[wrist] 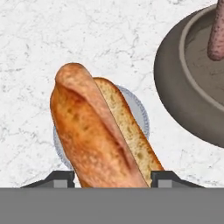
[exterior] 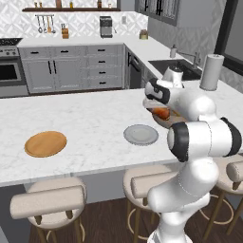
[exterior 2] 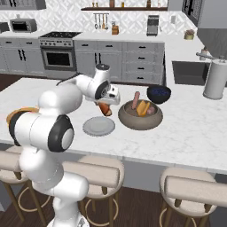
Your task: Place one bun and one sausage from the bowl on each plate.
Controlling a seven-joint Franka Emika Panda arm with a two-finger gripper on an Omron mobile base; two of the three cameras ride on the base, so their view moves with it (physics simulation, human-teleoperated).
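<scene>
Bun, crusty and split, sits clamped in the gripper above what looks like the smooth grey plate, beside the speckled bowl.

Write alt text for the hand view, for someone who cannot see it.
A golden-brown split bun is held between the gripper's two dark fingertips, hanging over a light grey plate on a white marble counter. At upper right sits the brownish-grey bowl, with a pink sausage inside.
</scene>
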